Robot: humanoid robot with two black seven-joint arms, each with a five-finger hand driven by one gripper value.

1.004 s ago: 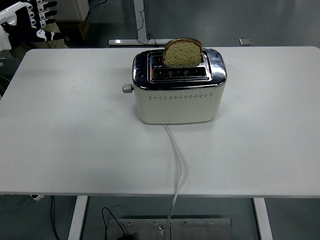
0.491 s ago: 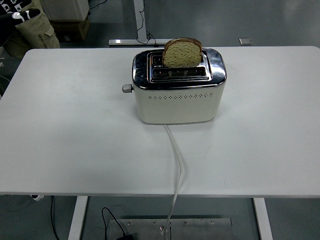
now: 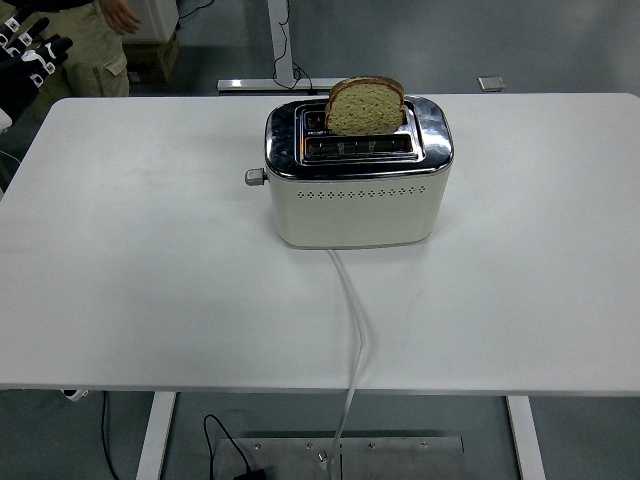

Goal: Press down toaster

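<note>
Cream toaster point(image 3: 357, 180) w/ a bread slice point(image 3: 366, 106) up in its far slot sits mid-bench near the far edge, lever point(image 3: 255, 177) facing left, well apart from the left hand point(image 3: 28, 60), fingers spread, empty, beyond the bench's far-left corner.

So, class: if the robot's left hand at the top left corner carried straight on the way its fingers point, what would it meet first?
The left hand is off the table's far left corner, fingers pointing up and right. That line leads toward the person standing behind, not the toaster. Depth is unclear, so it may pass short of them.
</note>
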